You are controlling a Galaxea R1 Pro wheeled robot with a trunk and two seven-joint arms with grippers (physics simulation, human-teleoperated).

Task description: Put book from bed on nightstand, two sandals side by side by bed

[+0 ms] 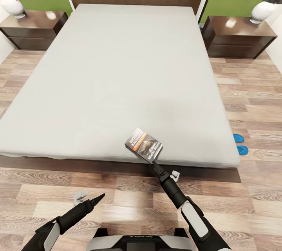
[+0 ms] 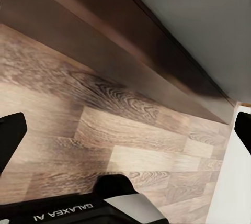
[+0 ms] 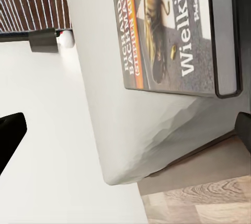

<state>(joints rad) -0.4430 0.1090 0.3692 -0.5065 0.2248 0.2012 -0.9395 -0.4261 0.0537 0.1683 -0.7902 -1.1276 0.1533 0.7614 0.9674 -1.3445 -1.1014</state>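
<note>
The book [image 1: 144, 144] lies flat on the pale grey mattress of the bed [image 1: 113, 78], close to the foot edge; its dark cover with an orange band and white lettering shows large in the right wrist view [image 3: 172, 30]. My right gripper [image 1: 155, 163] reaches up from the floor side to the book's near corner and stands open [image 3: 125, 135], its dark fingertips [image 3: 10, 135] spread wide with nothing between them. My left gripper [image 1: 100, 197] hangs open [image 2: 125, 135] over the floor before the bed frame [image 2: 120, 51]. Two blue sandals [image 1: 238, 138] [image 1: 242, 150] lie on the floor by the bed's right foot corner.
Dark brown nightstands flank the headboard, one at left [image 1: 33, 27] and one at right [image 1: 239, 33], each carrying a white-based lamp [image 1: 13, 7] [image 1: 261, 11]. Wood-plank floor [image 1: 250, 98] runs along both sides of the bed. Windows behind show grass.
</note>
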